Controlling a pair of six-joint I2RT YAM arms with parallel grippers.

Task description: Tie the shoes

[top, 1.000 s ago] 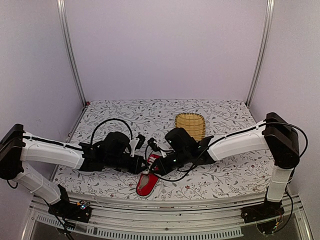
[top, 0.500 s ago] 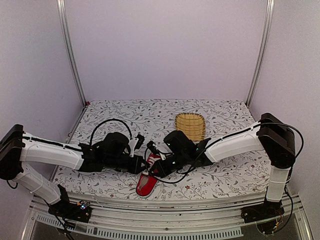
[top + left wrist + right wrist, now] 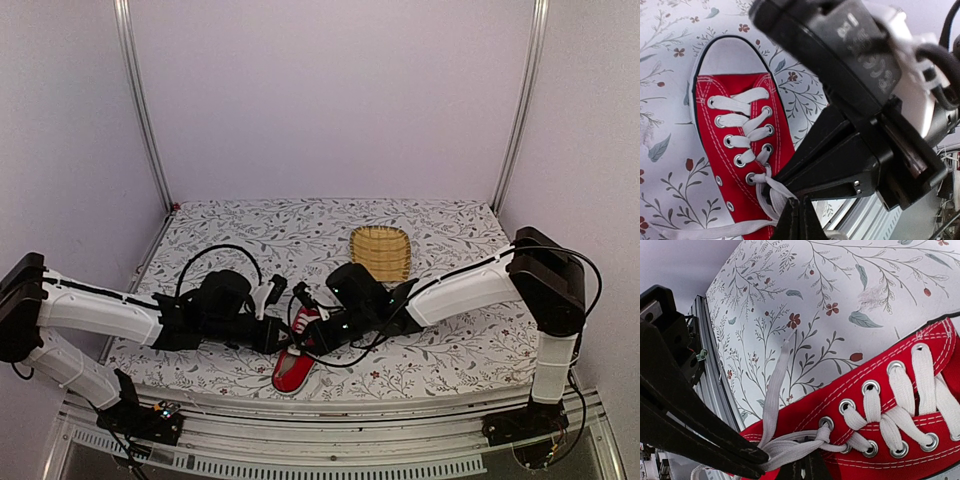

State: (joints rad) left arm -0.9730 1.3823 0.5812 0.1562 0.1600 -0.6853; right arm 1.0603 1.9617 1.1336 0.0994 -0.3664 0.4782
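Note:
The red sneaker lies near the table's front edge, heel toward me, its top eyelets under the two grippers. The left wrist view shows its white toe cap and laced front; the right wrist view shows its side and eyelets. My left gripper is shut, its tips pinching white lace strands at the top eyelets. My right gripper meets it from the right, shut at the shoe's tongue, with a bit of white lace between its tips. A loose lace end trails over the cloth.
A yellow woven basket stands behind the right arm. The floral cloth covers the table. The metal rail of the table's front edge runs close to the shoe's heel. Black cables loop over the left arm.
The left arm has drawn back slightly to the left and the right gripper has followed it a little. Both grippers stay shut over the shoe's laces.

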